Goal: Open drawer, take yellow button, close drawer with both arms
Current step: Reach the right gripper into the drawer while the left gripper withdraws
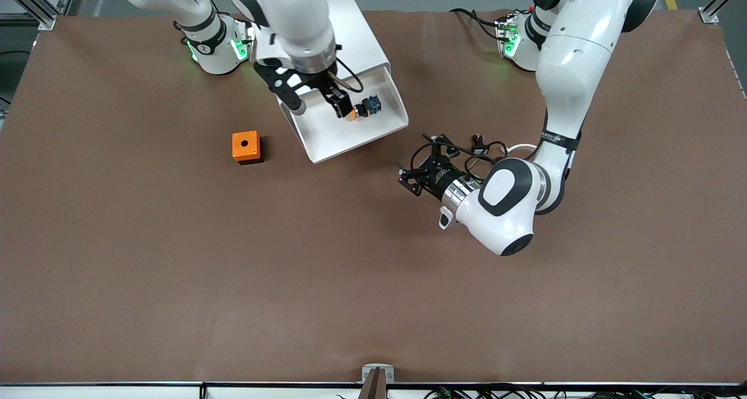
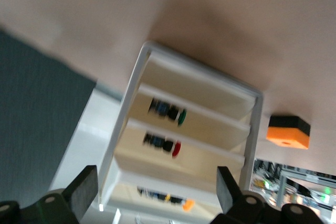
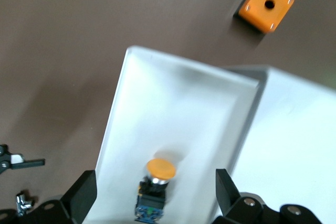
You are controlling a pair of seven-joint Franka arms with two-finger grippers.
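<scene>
The drawer [image 1: 341,139], the top one of the white cabinet [image 1: 359,40], stands pulled out toward the front camera. The button [image 1: 365,108], orange cap on a dark body, lies on its side in the drawer, toward the left arm's end. My right gripper [image 1: 320,106] hangs open over the drawer. In the right wrist view the button [image 3: 157,179] lies between the fingers [image 3: 86,190] of the right gripper [image 3: 156,186], untouched. My left gripper [image 1: 415,161] is open, well above the table beside the drawer, holding nothing. The left wrist view shows the left gripper [image 2: 156,190] facing the cabinet [image 2: 131,93].
An orange cube with a hole [image 1: 245,147] sits on the brown table [image 1: 233,270], toward the right arm's end from the drawer. Lower drawers hold a green-capped button [image 2: 168,113] and a red-capped one [image 2: 163,144]. The left arm's elbow [image 1: 502,212] is raised high above the table.
</scene>
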